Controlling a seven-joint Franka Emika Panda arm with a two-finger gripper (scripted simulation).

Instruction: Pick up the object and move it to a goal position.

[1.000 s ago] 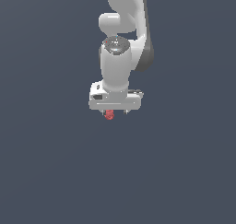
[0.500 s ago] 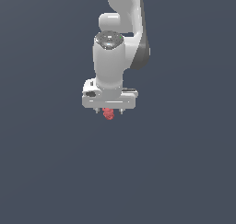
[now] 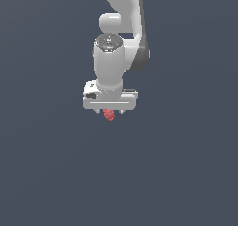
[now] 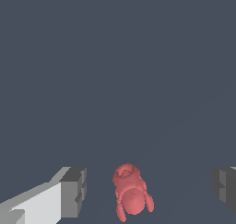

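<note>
The object (image 3: 109,114) is a small red, lumpy item with a round end, lying on the dark grey floor. In the exterior view it peeks out just below the white gripper (image 3: 109,111), which points straight down over it. In the wrist view the object (image 4: 130,194) lies between the two grey fingertips (image 4: 73,191), nearer to that one. The other fingertip stands far off at the frame's edge. The gripper (image 4: 148,189) is open wide, and neither finger touches the object.
The white arm (image 3: 122,16) rises behind the gripper toward the top of the exterior view. A plain dark grey floor (image 3: 186,174) lies all around. No goal marker shows.
The gripper has shifted slightly toward the exterior view's left and stayed at about the same height over the object. The object has not moved.
</note>
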